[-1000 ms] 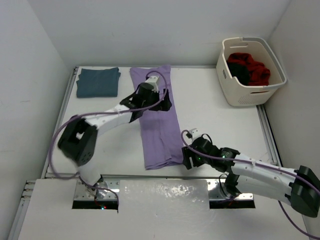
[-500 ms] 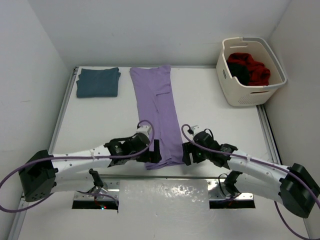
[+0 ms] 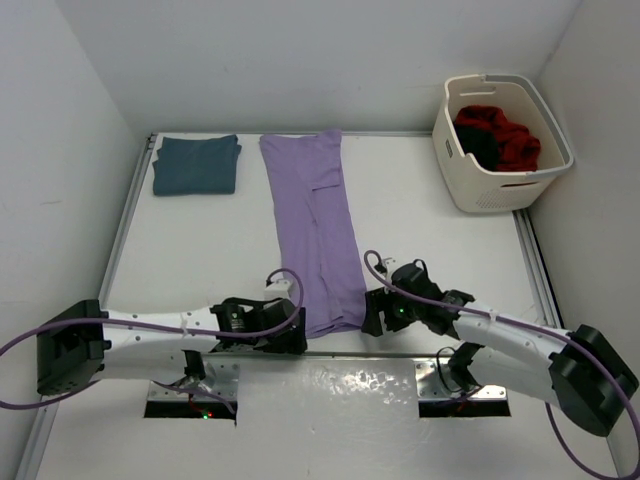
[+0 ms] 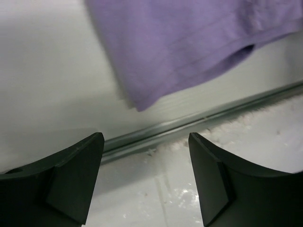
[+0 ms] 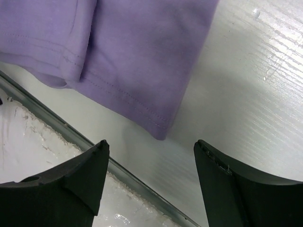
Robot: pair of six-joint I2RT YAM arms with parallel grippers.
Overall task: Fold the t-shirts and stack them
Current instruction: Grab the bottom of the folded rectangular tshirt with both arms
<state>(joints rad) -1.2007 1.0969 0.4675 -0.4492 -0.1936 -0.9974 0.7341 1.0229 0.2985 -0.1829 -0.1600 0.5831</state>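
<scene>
A lavender t-shirt lies folded into a long strip down the table's middle. Its near hem shows in the left wrist view and the right wrist view. My left gripper is open and empty just left of the strip's near-left corner. My right gripper is open and empty just right of its near-right corner. A folded teal-blue t-shirt lies at the far left. A red t-shirt and a black one lie in the cream basket.
The basket stands at the far right corner. A metal rail runs along the table's near edge, close under both grippers; it also shows in the left wrist view and the right wrist view. White walls enclose the table.
My left arm swung from the shirt's upper part down to its near-left corner. My right gripper stayed by the near-right corner, shifting slightly. The shirt lies as before.
</scene>
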